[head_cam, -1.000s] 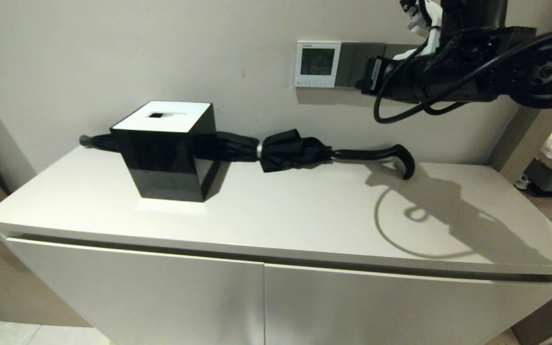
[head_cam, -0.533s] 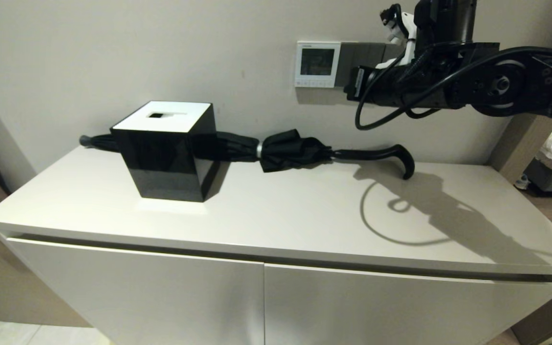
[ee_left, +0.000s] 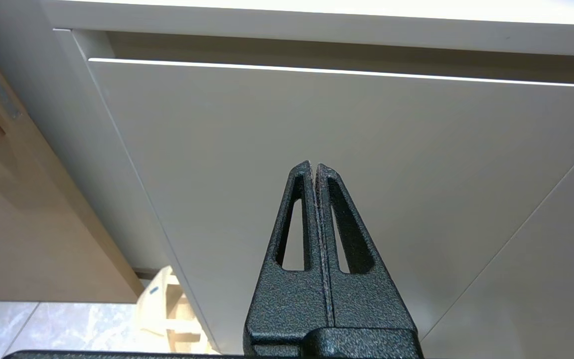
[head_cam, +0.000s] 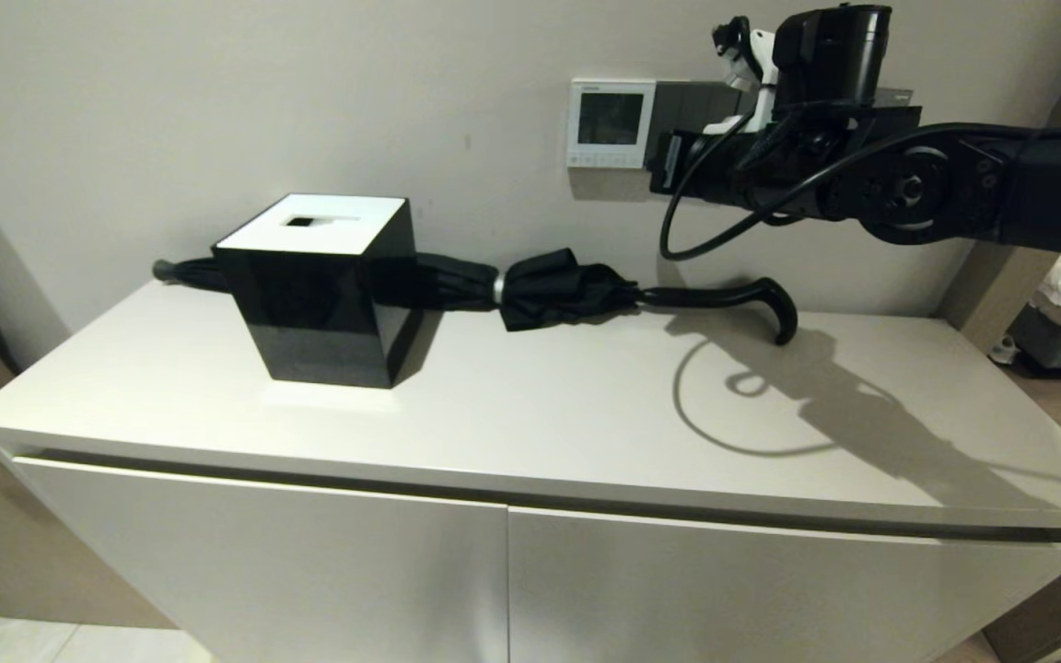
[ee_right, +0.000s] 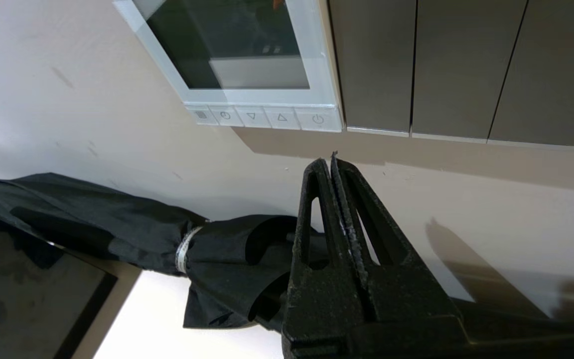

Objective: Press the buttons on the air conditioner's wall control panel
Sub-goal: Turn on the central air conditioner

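Right pincer point(ee_right: 332, 159) nearer square white panel point(ee_right: 237, 60)

On the wall above the cabinet point(head_cam: 530, 414), the control panel point(head_cam: 611, 122) has switch plates point(head_cam: 692, 110) touching its right side and its buttons point(head_cam: 606, 160) along its bottom edge. The right gripper point(ee_right: 333, 158) sits just below the panel's right corner. On the cabinet, an umbrella point(head_cam: 549, 287) lies along the wall behind a box point(head_cam: 319, 287). The left gripper point(ee_left: 314, 167) faces the cabinet front.
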